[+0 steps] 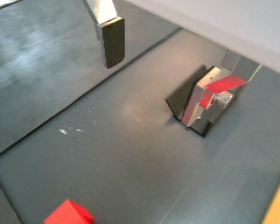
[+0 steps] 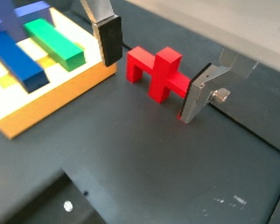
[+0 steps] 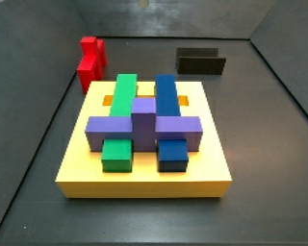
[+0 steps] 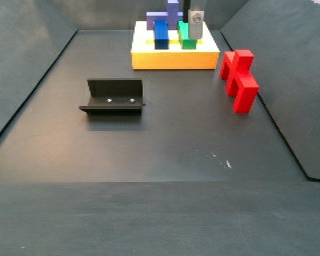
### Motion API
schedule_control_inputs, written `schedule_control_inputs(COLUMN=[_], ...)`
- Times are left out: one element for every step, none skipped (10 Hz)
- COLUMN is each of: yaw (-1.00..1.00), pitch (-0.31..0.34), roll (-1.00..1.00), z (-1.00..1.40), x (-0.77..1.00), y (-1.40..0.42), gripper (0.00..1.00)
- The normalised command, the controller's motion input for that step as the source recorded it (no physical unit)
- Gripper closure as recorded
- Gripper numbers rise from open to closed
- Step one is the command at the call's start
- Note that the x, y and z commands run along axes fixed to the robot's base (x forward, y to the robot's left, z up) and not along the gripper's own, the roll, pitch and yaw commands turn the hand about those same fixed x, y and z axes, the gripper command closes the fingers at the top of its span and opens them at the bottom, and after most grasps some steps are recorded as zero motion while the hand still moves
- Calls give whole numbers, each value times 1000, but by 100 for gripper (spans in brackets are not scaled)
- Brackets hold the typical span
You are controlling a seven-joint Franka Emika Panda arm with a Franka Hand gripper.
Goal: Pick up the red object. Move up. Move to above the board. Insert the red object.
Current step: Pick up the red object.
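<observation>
a wrist view shows the hand [image 2: 154, 74] with its plates apart and nothing between them, hovering over the red object [image 2: 156, 73], seemingly lined up to straddle it for the pick. a side view has the red object [image 3: 89, 61] lying on the floor just beside the board [image 3: 143, 176], away from the fixture [image 3: 200, 62]. nothing is gripped yet.

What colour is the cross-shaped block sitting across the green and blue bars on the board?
Purple, clearest in a side view, on the yellow board.
</observation>
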Motion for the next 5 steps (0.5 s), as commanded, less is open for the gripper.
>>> schedule_control_inputs(yaw=[-711, -523, -294, -223, -80], pitch=[0, 0, -91, -214, -306], roll=[21, 14, 0, -40, -123], z=[-151, -211, -403, -429, -414], x=[-197, -386, -634, -740, -749], y=[-263, -283, -169, -211, -317], gripper=[0, 0, 0, 0, 0])
